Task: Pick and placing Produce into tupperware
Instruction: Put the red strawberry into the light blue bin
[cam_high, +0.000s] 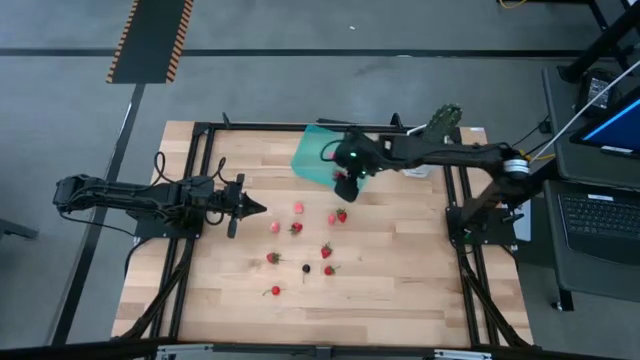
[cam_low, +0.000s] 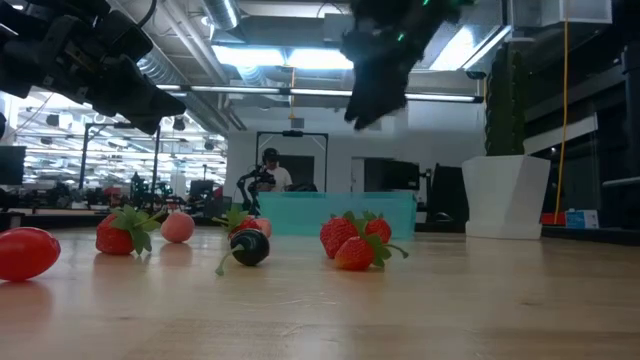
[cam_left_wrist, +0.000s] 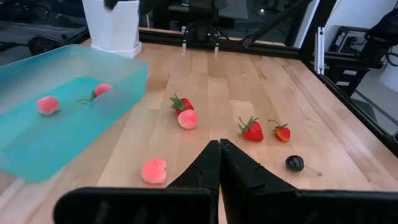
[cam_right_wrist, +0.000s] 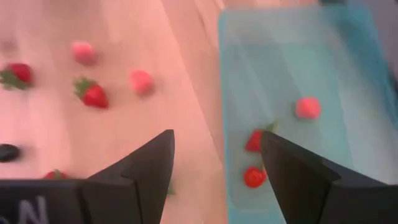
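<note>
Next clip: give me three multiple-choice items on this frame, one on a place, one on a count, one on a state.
1. Where is the right claw?
A. at the tupperware's edge
B. over the dark berry
C. off the table

2. How many berries lie in the tupperware in the right wrist view?
A. none
B. three
C. seven

3. How are the left claw's fingers?
A. wide apart
B. shut
C. clamped on a strawberry

Key:
1 A, the high view shows it there.
2 B, one pink and two red show.
3 B, its fingers meet with nothing between.
</note>
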